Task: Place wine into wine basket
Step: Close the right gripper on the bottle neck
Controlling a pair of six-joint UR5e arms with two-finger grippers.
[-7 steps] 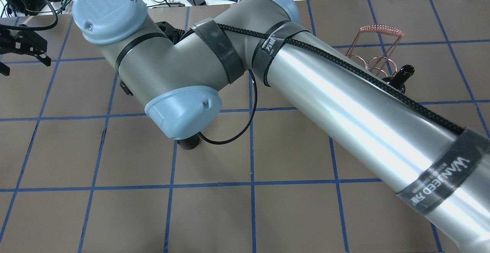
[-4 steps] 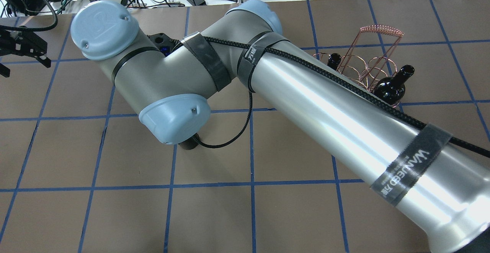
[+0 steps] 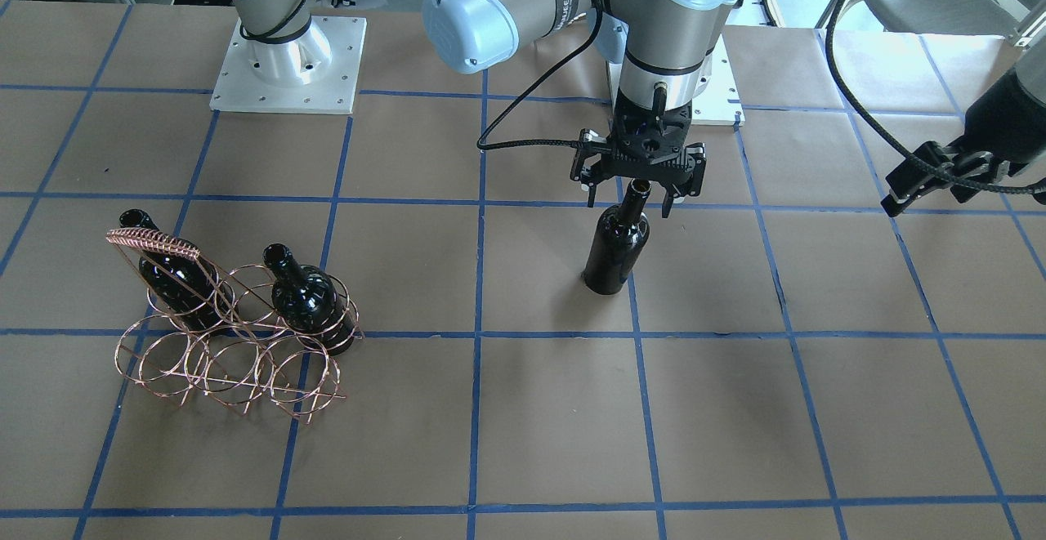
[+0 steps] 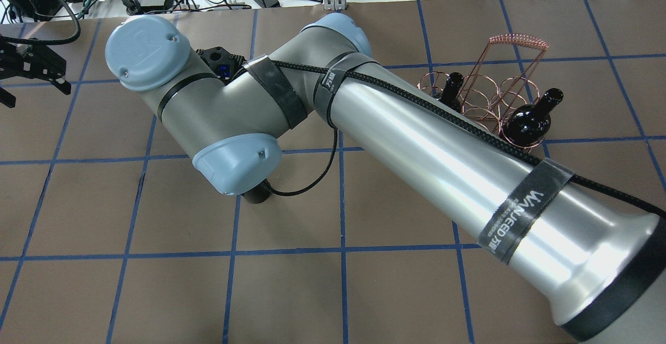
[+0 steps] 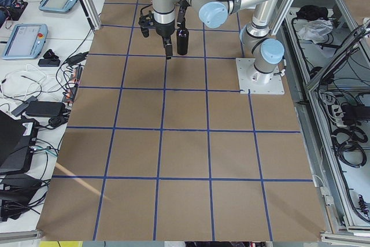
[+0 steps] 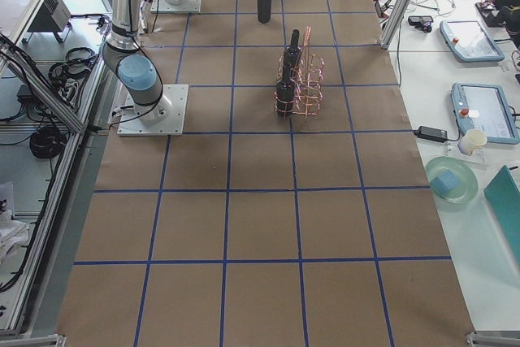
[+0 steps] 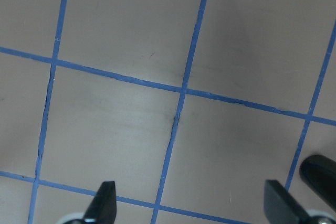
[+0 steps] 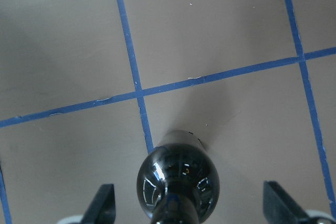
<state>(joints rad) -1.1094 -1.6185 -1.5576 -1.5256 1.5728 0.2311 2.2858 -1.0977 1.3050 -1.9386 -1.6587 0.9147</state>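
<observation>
Right pincer [image 3: 628, 205]: hanging straight down over the lone bottle, fingers spread wide either side of the slim neck. No contact with the glass, nothing gripped.
Left pincer [image 7: 189, 184]: out on the robot's left side, hovering over bare paper, fingers wide apart and holding nothing.
Wine: glossy black glass wine bottle [image 3: 617, 250], upright on the brown paper-covered worktop [image 3: 523, 426] with its blue tape grid, well apart from the rack.
Wine basket: copper-coloured wire rack of six rings [image 3: 229, 356], with a second black bottle [image 3: 167, 270] and a third black bottle [image 3: 309, 295] standing in the end rings of the row nearer the robot.
Handle: coiled-wire grip [image 3: 151, 239], angled up over the rack.
</observation>
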